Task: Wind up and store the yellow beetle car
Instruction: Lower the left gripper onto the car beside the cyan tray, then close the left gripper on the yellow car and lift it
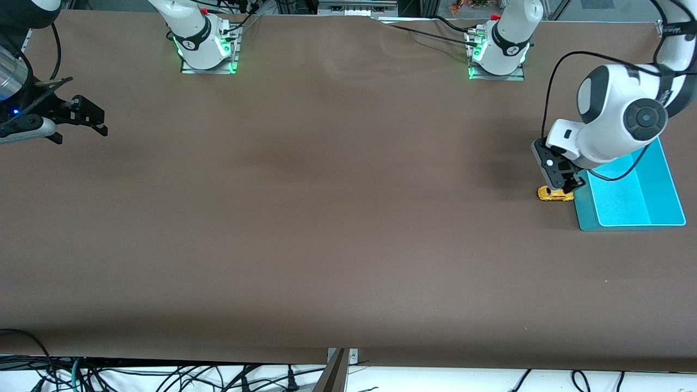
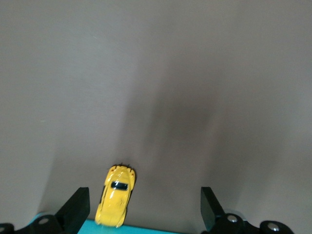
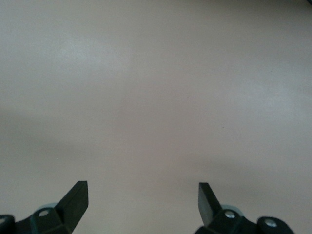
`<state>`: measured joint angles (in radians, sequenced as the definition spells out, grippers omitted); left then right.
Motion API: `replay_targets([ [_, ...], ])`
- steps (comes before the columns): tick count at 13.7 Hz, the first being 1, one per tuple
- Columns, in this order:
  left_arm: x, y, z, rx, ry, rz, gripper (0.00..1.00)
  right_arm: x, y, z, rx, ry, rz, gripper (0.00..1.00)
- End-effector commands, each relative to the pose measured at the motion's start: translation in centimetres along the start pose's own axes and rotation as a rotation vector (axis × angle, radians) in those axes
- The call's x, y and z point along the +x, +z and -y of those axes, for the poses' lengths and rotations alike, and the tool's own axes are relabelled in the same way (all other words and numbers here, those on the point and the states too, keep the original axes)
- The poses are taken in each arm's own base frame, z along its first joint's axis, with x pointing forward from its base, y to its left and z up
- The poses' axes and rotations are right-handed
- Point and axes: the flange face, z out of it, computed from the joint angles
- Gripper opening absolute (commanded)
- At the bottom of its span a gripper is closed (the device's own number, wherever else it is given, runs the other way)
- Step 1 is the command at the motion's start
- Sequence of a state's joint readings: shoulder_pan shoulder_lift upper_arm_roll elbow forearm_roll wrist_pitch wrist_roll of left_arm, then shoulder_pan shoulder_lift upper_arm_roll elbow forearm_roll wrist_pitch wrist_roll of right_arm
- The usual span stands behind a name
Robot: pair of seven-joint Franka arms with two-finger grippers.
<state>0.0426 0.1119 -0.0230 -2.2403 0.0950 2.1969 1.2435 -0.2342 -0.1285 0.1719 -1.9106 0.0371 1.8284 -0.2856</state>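
Observation:
The yellow beetle car (image 1: 555,194) sits on the brown table right beside the teal bin (image 1: 637,215), at the left arm's end. In the left wrist view the yellow beetle car (image 2: 115,202) lies on the table between the fingers, closer to one fingertip (image 2: 77,207), its end at the bin's teal edge (image 2: 146,230). My left gripper (image 1: 561,182) is open and hangs well above the car, not gripping it. My right gripper (image 1: 81,122) is open and empty, held above the table at the right arm's end; the right wrist view shows only bare table under the right gripper (image 3: 142,200).
The teal bin's rim (image 1: 585,220) stands close against the car. The left arm's white wrist (image 1: 615,122) hangs over the bin. Both arm bases (image 1: 207,43) (image 1: 498,49) stand on the table's edge farthest from the front camera.

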Motion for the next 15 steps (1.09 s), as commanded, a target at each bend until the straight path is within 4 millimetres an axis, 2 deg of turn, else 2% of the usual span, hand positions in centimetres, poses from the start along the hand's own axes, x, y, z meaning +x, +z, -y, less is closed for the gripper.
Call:
replay_targets([
  [1,-2.3,6.1,1.2,-0.024,0.136,0.047,1.0,-0.3,-0.2,0.0,0.018,0.015,0.003,1.0],
  [2,-2.7,6.8,1.6,-0.002,0.17,0.041,1.0,-0.4,-0.2,0.0,0.018,0.015,0.004,1.0],
  [4,-5.4,8.7,2.9,0.033,0.241,0.07,1.0,-0.4,-0.2,0.1,0.02,0.019,0.004,1.0],
  [6,-6.6,10.1,3.8,0.088,0.302,0.073,1.0,-0.1,-0.1,0.9,0.055,0.099,-0.005,1.0],
  [8,-6.6,9.9,4.0,0.097,0.32,0.075,1.0,0.3,0.5,2.1,0.06,0.101,-0.012,1.0],
  [11,-6.2,11.3,4.4,0.122,0.334,0.066,1.0,0.4,1.0,2.9,0.062,0.141,-0.009,1.0],
  [13,-7.6,12.5,4.6,0.136,0.326,0.06,1.0,0.4,1.5,3.2,0.063,0.137,0.001,1.0],
  [15,-8.2,12.8,4.4,0.13,0.324,0.058,1.0,0.4,1.7,4.5,0.054,0.151,0.016,1.0],
])
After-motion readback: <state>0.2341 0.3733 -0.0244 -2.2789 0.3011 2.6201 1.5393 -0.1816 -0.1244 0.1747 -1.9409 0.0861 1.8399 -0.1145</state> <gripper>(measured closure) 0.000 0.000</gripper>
